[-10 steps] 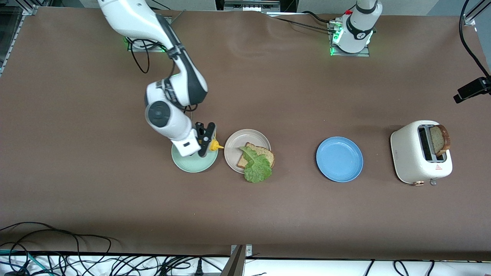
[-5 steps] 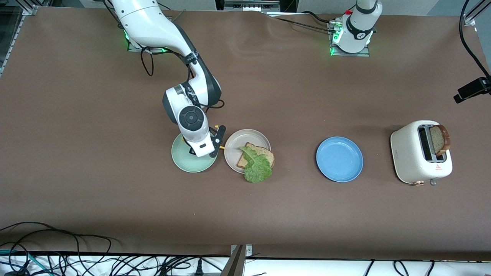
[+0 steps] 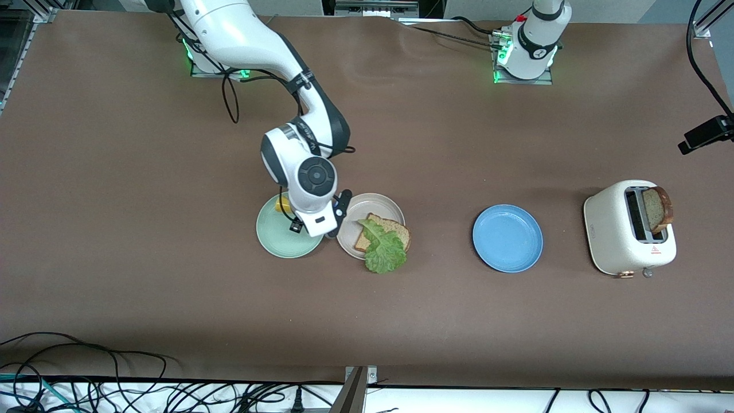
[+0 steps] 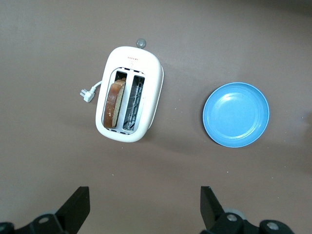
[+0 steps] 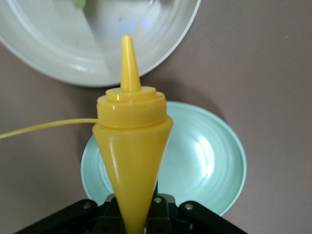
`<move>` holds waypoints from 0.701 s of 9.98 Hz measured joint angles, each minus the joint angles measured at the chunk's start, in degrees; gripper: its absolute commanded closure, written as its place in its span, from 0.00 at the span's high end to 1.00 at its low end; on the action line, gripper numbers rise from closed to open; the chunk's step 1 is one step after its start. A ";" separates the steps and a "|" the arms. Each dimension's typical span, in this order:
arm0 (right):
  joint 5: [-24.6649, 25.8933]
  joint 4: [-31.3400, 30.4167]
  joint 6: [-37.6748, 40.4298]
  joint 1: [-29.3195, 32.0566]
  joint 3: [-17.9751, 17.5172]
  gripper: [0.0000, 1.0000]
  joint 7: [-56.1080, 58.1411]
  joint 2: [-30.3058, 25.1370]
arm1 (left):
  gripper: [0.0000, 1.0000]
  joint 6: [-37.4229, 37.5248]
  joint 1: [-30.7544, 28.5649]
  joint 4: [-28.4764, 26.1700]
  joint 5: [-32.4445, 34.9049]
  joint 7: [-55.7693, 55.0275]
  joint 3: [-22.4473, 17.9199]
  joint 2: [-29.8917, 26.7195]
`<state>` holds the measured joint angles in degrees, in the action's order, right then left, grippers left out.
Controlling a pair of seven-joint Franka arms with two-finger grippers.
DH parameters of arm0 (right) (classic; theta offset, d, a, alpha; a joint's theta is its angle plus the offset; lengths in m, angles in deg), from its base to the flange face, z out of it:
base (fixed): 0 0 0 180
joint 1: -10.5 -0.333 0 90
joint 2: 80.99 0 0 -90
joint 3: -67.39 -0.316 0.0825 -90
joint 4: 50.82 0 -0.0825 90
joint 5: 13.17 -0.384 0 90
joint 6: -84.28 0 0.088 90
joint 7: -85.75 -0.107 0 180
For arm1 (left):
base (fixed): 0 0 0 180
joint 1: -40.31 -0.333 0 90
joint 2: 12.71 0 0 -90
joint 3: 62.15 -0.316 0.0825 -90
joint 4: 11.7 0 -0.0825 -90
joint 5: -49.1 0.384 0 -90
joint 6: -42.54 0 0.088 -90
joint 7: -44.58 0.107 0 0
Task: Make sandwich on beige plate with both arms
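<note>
Change since a second ago: we record that the right arm has swung toward the left arm's end of the table, turning the right tool, which stays over the green plate.

Right tool: closed on a yellow sauce bottle; in the right wrist view the nozzle points toward the beige plate's rim, with the green plate under the bottle's body. A thin yellow strand trails from beside the bottle.

Sandwich, unfinished: one bread slice lies on the beige plate with a lettuce leaf on top, the leaf hanging over the plate's rim nearest the front camera. It sits just beside the right tool, toward the left arm's end.

Second bread slice: standing in a slot of the white toaster, at the left arm's end of the table. Blue plate: between toaster and beige plate.

Right arm pose: bent at the elbow, wrist turned downward.

Left arm: waits, raised; left tool spread wide, holding nothing, above the table beside the toaster.
</note>
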<state>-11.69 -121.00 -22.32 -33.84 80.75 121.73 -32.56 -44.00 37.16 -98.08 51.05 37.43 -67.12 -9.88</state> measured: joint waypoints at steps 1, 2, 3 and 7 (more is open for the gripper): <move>0.05 3.14 0.71 -0.52 0.74 0.00 -1.37 2.32 | 1.00 0.00 0.00 0.00 0.00 0.00 0.00 0.00; 0.07 5.73 0.84 -1.14 1.55 0.00 -2.94 4.57 | 1.00 0.00 0.00 0.00 0.00 0.00 0.00 0.01; 0.12 7.77 0.83 -1.64 2.06 0.00 -4.22 6.61 | 1.00 0.00 0.00 0.00 0.00 0.00 -0.01 0.01; 0.75 11.14 1.02 -2.33 2.58 0.00 -4.85 9.02 | 1.00 0.00 -0.01 0.00 0.00 0.00 -0.06 0.01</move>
<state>-10.94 -109.85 -21.31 -36.17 83.33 116.88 -23.54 -44.00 37.15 -98.08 51.05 37.43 -67.18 -9.87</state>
